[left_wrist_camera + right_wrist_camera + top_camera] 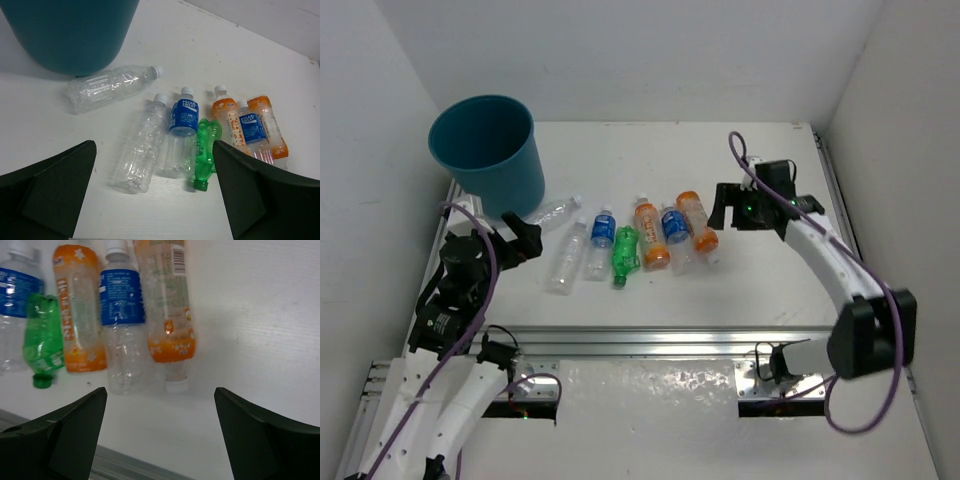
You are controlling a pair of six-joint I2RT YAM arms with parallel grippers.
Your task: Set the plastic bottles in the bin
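From the left wrist I see the left hand (154,150) spread wide, its two dark fingers (55,190) at the lower corners, holding nothing. Seven bottles lie on the white counter (260,60). One clear bottle (110,87) lies just beside the base of the teal bin (70,35). Nearer me, side by side: a second clear bottle (142,145), a blue-labelled bottle (182,127), a crumpled green bottle (205,150) with its cap toward me, an orange bottle (226,120), a second blue-labelled bottle (251,131) and a second orange bottle (269,125).
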